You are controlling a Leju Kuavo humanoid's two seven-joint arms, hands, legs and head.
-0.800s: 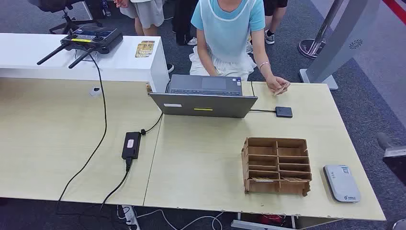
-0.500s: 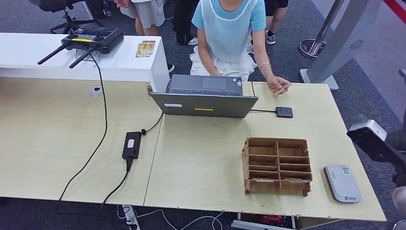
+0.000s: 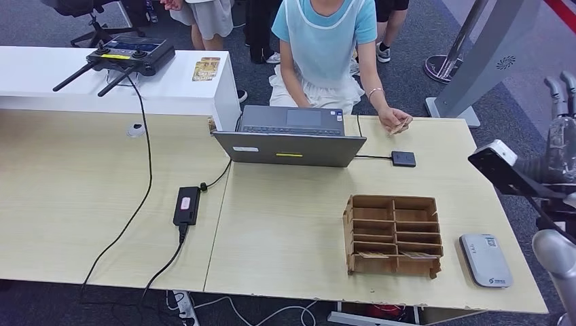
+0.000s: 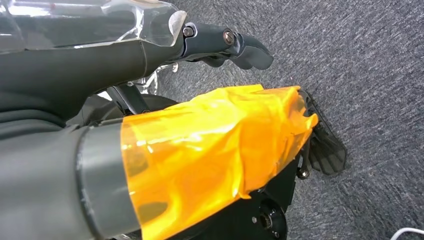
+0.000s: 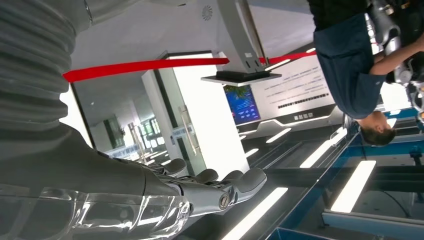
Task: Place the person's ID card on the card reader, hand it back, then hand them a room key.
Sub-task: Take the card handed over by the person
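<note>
The ID card (image 3: 399, 125) is held in the person's hand (image 3: 394, 121) at the far tabletop (image 3: 292, 224) edge. The right hand (image 3: 561, 102) is raised at far right, fingers extended, nothing held. Card pickup is judged pending; a reach toward the person is needed.

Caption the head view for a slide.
Right robot hand raised beside the desk while a person's hand holds the ID card near the laptop.

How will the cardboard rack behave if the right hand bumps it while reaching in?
The rack looks like thin cardboard, so probably light and apt to slide on the smooth table. Its low, wide shape makes tipping unlikely. The frayed edges suggest the walls could bend under the right hand.
</note>
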